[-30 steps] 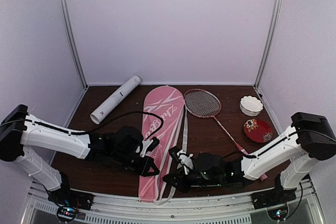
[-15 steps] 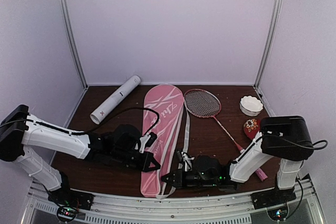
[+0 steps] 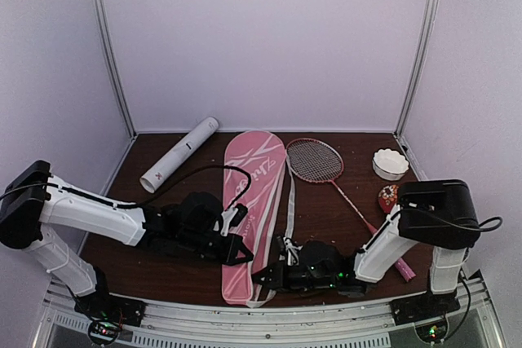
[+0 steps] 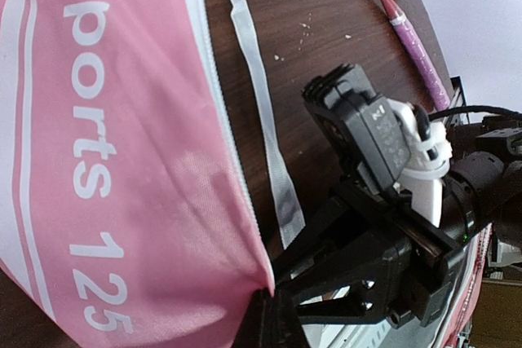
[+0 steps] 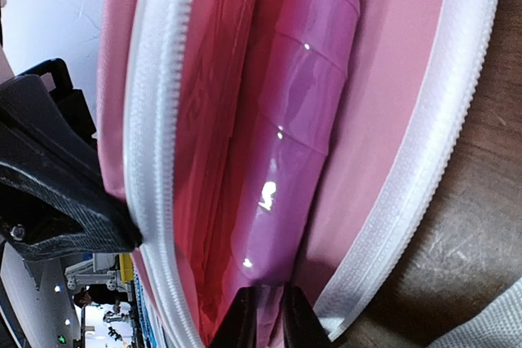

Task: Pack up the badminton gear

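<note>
Brown table (image 3: 326,209), pink cover (image 3: 257,160) lengthwise, head pointing away

gap between cover (image 3: 254,177) and racquet (image 3: 314,160), strap (image 3: 289,201) within

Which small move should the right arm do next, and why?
Probably ease the right gripper forward to push the pink handle deeper into the pink cover: the handle's end lies right at its fingertips, near the open zipper mouth, while the left gripper pinches the cover's edge.
</note>
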